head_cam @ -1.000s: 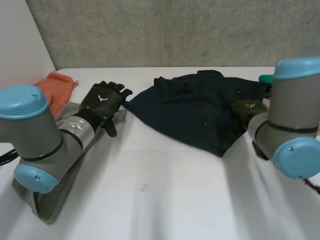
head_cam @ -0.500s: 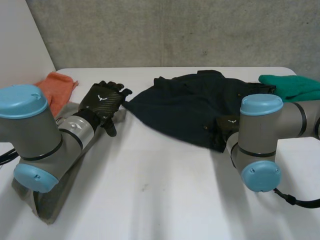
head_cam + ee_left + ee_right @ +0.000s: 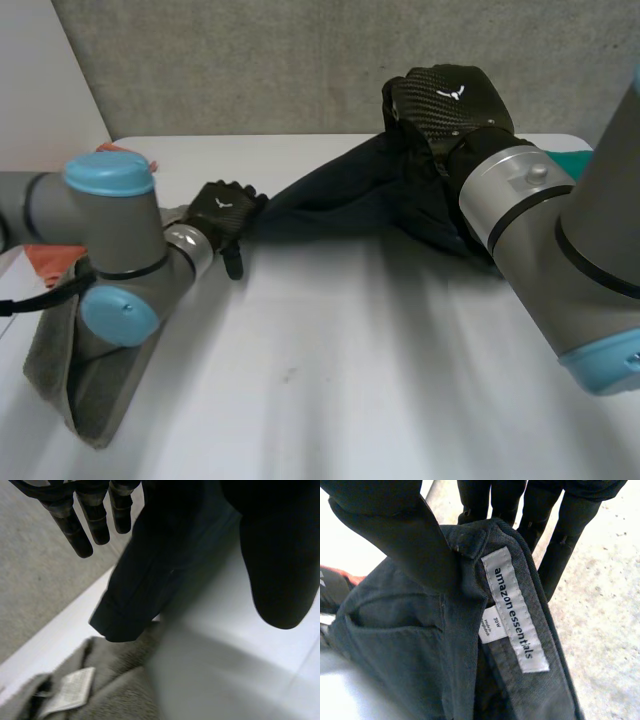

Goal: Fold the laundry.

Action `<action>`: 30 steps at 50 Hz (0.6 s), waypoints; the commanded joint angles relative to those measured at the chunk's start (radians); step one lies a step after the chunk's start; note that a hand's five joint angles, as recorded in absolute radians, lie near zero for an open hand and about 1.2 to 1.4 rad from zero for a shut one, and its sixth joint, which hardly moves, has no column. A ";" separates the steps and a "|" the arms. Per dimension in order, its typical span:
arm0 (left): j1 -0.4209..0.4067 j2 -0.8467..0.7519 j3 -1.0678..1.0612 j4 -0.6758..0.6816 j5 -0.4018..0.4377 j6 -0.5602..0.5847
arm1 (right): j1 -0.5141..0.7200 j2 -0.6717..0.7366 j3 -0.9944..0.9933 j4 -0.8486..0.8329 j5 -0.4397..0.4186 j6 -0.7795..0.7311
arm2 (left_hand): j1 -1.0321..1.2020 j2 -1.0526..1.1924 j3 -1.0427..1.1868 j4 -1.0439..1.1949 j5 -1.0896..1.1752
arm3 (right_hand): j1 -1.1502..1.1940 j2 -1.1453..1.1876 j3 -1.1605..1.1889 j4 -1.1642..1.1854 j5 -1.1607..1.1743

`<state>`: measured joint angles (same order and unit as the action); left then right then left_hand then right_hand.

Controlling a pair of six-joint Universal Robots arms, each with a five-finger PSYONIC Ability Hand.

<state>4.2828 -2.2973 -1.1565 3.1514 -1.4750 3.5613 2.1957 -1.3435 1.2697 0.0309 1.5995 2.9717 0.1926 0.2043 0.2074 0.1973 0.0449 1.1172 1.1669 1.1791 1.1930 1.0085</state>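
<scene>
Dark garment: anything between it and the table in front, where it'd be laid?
Nothing visible does. The right hand holds the dark garment up by the waistband; the grey towel lies aside, under the left arm.

Lighting's pretty kind here: soft and even, so the white worktop point(image 3: 330, 400) comes out bright with no hot spots, and the rough grey wall point(image 3: 250, 60) at the far side is lit just as flat. The held-up dark navy trousers point(image 3: 340, 195) drop only a faint, soft-edged shadow on the worktop under them. There's a slight sheen on the carbon-weave back of the right hand point(image 3: 445, 105).

In the left wrist view the trousers go almost black, folds barely readable, and the grey terry towel point(image 3: 100, 680) sits dimmer than the worktop beside it. In the right wrist view the white woven label point(image 3: 515, 610) pops bright, while the hand over it is close to a silhouette.
</scene>
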 commanded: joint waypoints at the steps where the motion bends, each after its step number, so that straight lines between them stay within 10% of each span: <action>1: -0.049 -0.073 0.110 -0.039 -0.149 -0.050 | 0.024 -0.048 0.026 0.038 -0.015 0.036 | 0.245 0.233 0.230 0.240 0.218 | 0.279 0.229 0.217 0.203 0.213; 5: -0.063 -0.064 0.130 -0.062 -0.154 -0.117 | 0.001 -0.066 0.039 0.037 -0.015 0.046 | 1.201 1.189 1.186 1.196 1.174 | 0.279 0.229 0.217 0.203 0.213; 14: 0.003 0.309 0.034 -0.094 -0.130 -0.162 | -0.125 -0.086 0.016 0.041 -0.018 0.001 | 1.204 1.192 1.189 1.199 1.177 | 0.279 0.229 0.217 0.203 0.213; 22: 0.061 0.793 0.024 -0.096 0.065 -0.202 | -0.169 -0.199 -0.027 0.044 -0.042 -0.017 | 1.204 1.192 1.189 1.199 1.177 | 0.279 0.229 0.217 0.203 0.213; 30: 0.104 0.825 0.199 -0.154 0.061 -0.363 | -0.169 -0.309 -0.090 0.060 -0.058 0.013 | 1.204 1.192 1.189 1.199 1.177 | 0.279 0.229 0.217 0.203 0.213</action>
<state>4.3581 -1.4970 -1.1057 3.0480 -1.4179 3.3211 2.0245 -1.5656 1.2305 0.0767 1.5536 2.9569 1.1770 1.1932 1.1907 1.1973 0.9767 1.1212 1.1669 1.1862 1.1947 1.0085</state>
